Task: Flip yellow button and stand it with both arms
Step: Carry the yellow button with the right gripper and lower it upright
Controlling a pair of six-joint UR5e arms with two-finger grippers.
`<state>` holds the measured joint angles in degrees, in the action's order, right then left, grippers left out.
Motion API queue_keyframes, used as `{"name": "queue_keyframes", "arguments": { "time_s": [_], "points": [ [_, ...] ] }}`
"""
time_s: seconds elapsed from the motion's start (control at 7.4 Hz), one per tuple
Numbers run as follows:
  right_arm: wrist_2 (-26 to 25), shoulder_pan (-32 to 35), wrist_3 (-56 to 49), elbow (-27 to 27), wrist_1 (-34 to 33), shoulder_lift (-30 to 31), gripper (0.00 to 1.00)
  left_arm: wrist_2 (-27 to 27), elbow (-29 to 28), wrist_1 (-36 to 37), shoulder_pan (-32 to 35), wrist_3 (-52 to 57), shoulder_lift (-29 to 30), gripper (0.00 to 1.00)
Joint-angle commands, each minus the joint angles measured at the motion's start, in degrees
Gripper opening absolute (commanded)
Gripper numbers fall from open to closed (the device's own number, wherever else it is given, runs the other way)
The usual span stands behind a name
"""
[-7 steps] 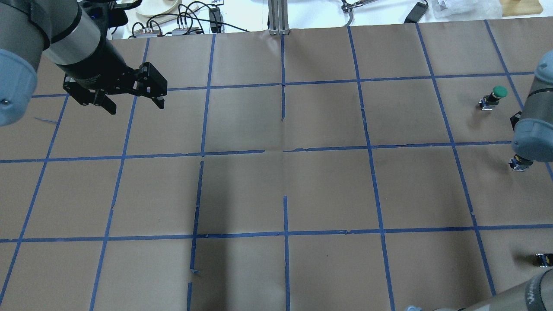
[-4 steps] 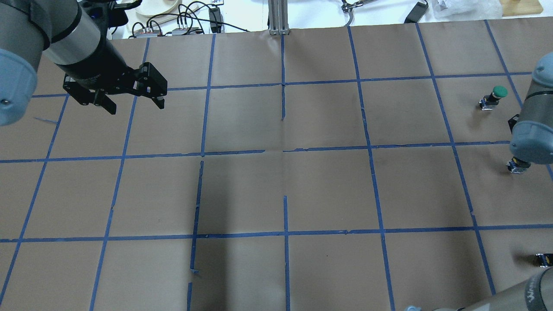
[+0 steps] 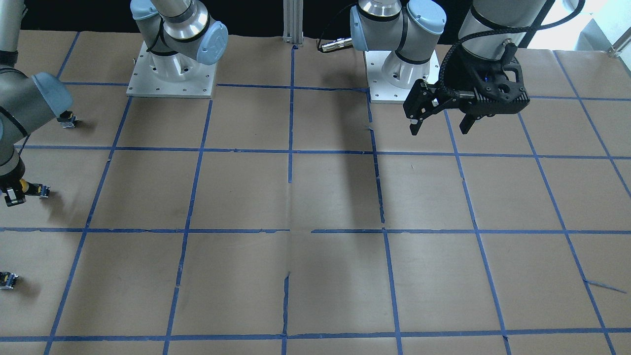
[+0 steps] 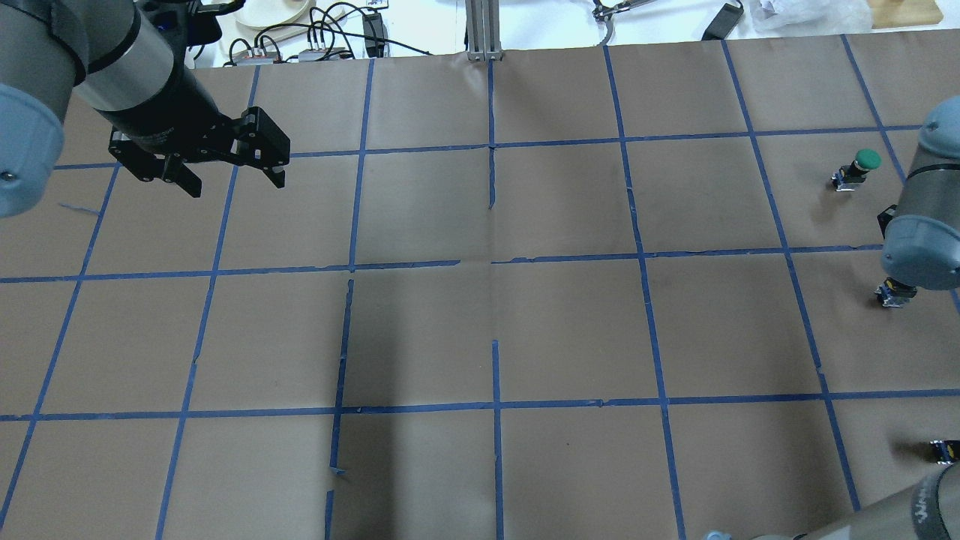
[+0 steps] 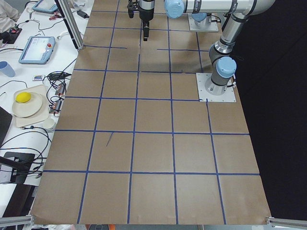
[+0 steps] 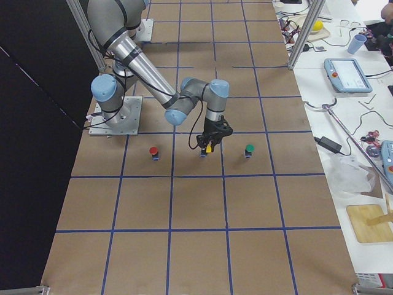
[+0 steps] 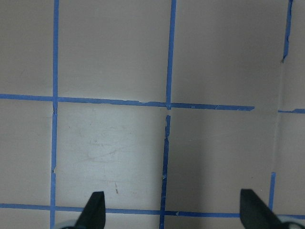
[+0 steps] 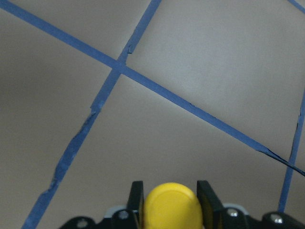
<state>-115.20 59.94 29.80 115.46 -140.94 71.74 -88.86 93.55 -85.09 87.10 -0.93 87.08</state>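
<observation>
My right gripper [image 8: 170, 191] is shut on the yellow button [image 8: 172, 205], its fingers on either side of the yellow cap. In the front view the right gripper [image 3: 12, 191] is at the far left edge, with the button's grey body [image 3: 43, 190] sticking out sideways, low over the paper. In the overhead view only the button's body [image 4: 892, 294] shows under the right wrist. In the right view the button [image 6: 208, 148] hangs in the gripper. My left gripper [image 4: 236, 186] is open and empty, far across the table; it also shows in the front view [image 3: 439, 129] and its wrist view [image 7: 172, 212].
A green-capped button [image 4: 859, 169] stands beyond the right arm, also seen in the right view [image 6: 249, 149]. A red-capped button [image 6: 153, 151] stands nearer the robot's base. The table is brown paper with a blue tape grid [image 4: 495, 262]. Cables and clutter lie beyond the far edge.
The right arm has shifted a little toward the table's middle, carrying the yellow button with it. The left arm has not moved.
</observation>
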Motion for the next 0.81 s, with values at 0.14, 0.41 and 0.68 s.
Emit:
{"name": "queue_keyframes", "arguments": {
  "time_s": [0.14,0.41,0.68],
  "points": [
    [-0.2,0.0,-0.1,1.35,-0.12,-0.2,0.5,0.0,-0.03,0.01,0.09,0.05,-0.33,1.0],
    [0.06,0.0,-0.18,1.44,-0.04,0.33,0.98,0.0,-0.03,0.45,0.09,0.14,-0.24,1.0],
    [0.41,0.09,-0.45,1.53,0.31,2.08,1.0,0.0,-0.03,0.45,0.09,0.14,-0.33,1.0]
  ]
}}
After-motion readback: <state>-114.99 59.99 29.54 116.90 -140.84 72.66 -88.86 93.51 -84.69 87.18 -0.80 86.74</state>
